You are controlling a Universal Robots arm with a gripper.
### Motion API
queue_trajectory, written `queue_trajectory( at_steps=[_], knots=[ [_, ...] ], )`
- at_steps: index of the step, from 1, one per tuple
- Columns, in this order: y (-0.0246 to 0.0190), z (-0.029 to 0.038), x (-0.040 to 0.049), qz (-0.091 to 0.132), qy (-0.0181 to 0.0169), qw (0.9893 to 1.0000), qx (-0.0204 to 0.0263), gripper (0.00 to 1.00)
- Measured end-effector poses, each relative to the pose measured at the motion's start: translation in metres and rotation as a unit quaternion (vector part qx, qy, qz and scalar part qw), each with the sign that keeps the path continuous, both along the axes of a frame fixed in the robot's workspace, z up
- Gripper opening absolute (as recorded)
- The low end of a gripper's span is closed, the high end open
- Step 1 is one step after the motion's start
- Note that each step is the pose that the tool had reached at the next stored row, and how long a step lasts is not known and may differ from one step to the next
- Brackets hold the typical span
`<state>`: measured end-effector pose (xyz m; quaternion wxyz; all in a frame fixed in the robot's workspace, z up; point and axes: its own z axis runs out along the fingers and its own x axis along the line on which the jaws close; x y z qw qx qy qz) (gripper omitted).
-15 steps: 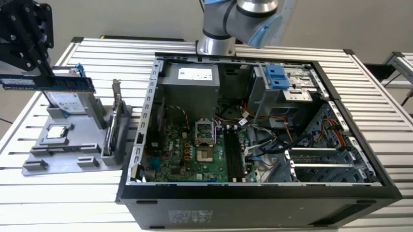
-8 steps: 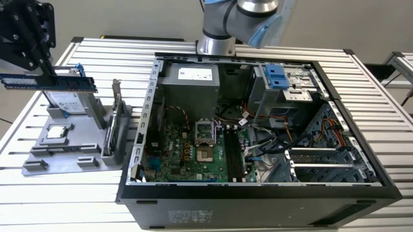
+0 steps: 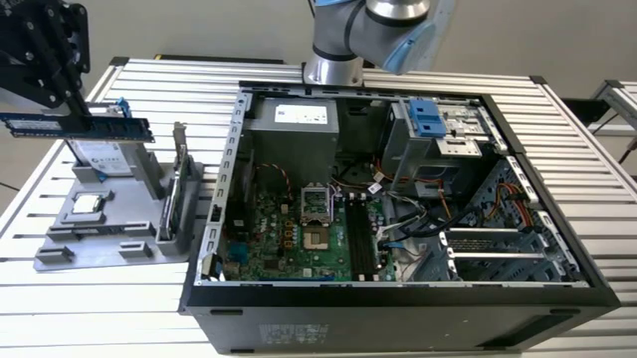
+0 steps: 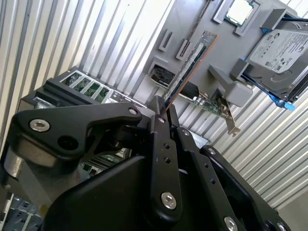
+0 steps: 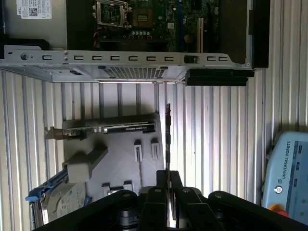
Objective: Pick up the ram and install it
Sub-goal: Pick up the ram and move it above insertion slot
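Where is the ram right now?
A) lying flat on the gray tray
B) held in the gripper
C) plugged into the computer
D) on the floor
B: in the exterior view the gripper is shut on the ram, holding it up over the tray.

A worktable (image 3: 557, 142) of long ribbed aluminium slats, pale silver, takes up most of the exterior view. The slats run from the exterior view's left to its right, with dark grooves between them. Beyond the table's far edge lies a plain grey surface (image 3: 199, 30) (wall or floor, it cannot be told). Past the table's edge at the exterior view's left, dull beige-grey floor (image 3: 12, 168) shows. Near the table's far corner at the exterior view's right, across a gap, stands a second slatted table (image 3: 622, 97). In both wrist views the slats (image 5: 226, 144) (image 4: 57, 38) catch bright, even light along their ridges.
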<state>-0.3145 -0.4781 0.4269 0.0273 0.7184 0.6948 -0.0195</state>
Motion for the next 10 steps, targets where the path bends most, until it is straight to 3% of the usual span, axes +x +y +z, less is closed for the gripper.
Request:
queue_trajectory(
  at_steps=[10],
  knots=[
    [0.0000, 0.0012, 0.0046, 0.000, 0.0000, 1.0000, 0.0000, 0.00]
  ],
)
